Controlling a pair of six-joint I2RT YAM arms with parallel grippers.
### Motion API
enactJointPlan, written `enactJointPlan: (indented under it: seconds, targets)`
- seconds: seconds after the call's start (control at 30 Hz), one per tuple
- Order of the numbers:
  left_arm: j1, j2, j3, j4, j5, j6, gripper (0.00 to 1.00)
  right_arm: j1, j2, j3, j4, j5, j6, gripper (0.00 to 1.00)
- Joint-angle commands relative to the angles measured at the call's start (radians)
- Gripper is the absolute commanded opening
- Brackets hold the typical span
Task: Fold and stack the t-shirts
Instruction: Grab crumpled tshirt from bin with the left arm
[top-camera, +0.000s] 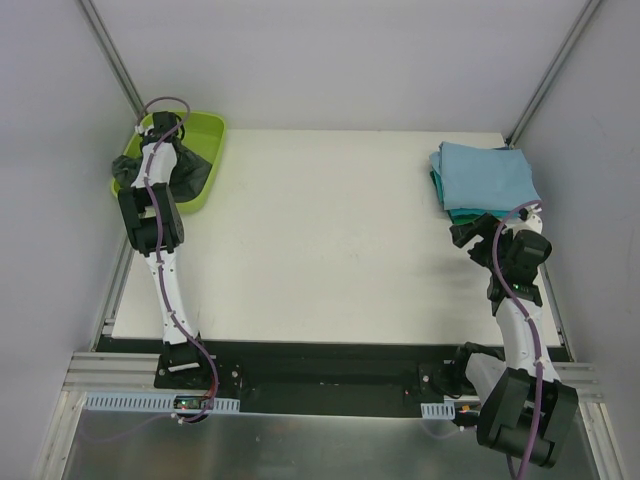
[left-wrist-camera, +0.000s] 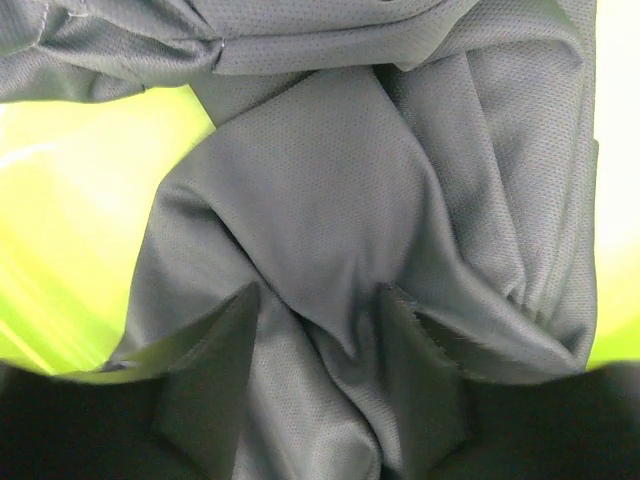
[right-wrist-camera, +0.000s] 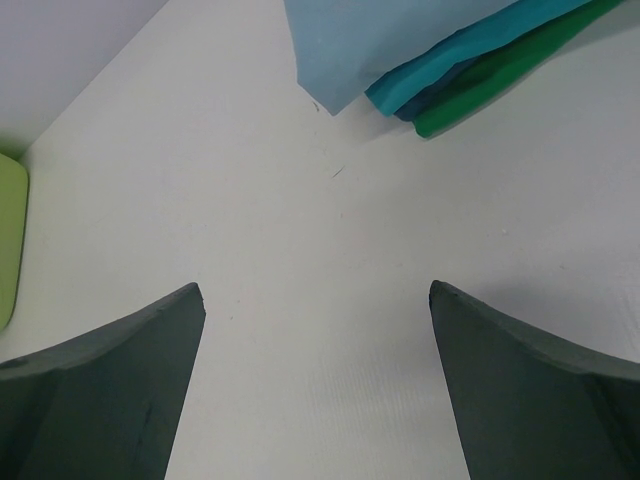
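A dark charcoal-grey t-shirt (top-camera: 192, 168) lies crumpled in and over the lime-green tub (top-camera: 207, 124) at the far left. My left gripper (top-camera: 163, 130) is down in the tub. In the left wrist view the shirt (left-wrist-camera: 330, 180) fills the frame and a bunched fold sits between the jaws of the left gripper (left-wrist-camera: 318, 300), which are closing in on it. A folded light blue t-shirt (top-camera: 485, 172) tops a stack with teal and green ones (top-camera: 468, 213) at the far right. My right gripper (top-camera: 464, 234) hovers open and empty just in front of the stack, also in its wrist view (right-wrist-camera: 315, 290).
The white table top (top-camera: 320, 240) lies between tub and stack. Grey walls and metal frame posts close in the sides and back. The tub's corner shows in the right wrist view (right-wrist-camera: 8, 240), and the stack's edges (right-wrist-camera: 400, 60) at the top.
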Motion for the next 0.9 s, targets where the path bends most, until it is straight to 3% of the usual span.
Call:
enactJointPlan:
  seconds: [0.0, 0.03, 0.07, 0.1, 0.4, 0.87]
  targets:
    - [0.005, 0.002, 0.032, -0.048, 0.014, 0.016, 0.37, 0.008, -0.024, 0.034, 0.013, 0.021, -0.019, 0.96]
    - [0.005, 0.002, 0.033, -0.051, 0.016, 0.022, 0.28, 0.008, -0.027, 0.033, 0.01, 0.024, -0.02, 0.96]
    - [0.007, 0.002, 0.032, -0.054, 0.018, 0.022, 0.04, 0.008, -0.032, 0.033, 0.007, 0.03, -0.024, 0.96]
    - [0.007, 0.0, 0.032, -0.058, 0.015, 0.019, 0.0, 0.008, -0.035, 0.033, 0.005, 0.035, -0.027, 0.96]
    - [0.005, -0.109, 0.048, -0.046, 0.143, 0.07, 0.0, 0.008, -0.058, 0.025, 0.007, 0.042, -0.036, 0.96]
    - [-0.013, -0.687, -0.206, 0.21, 0.491, 0.041, 0.0, 0.008, -0.076, 0.018, 0.019, 0.035, -0.034, 0.96]
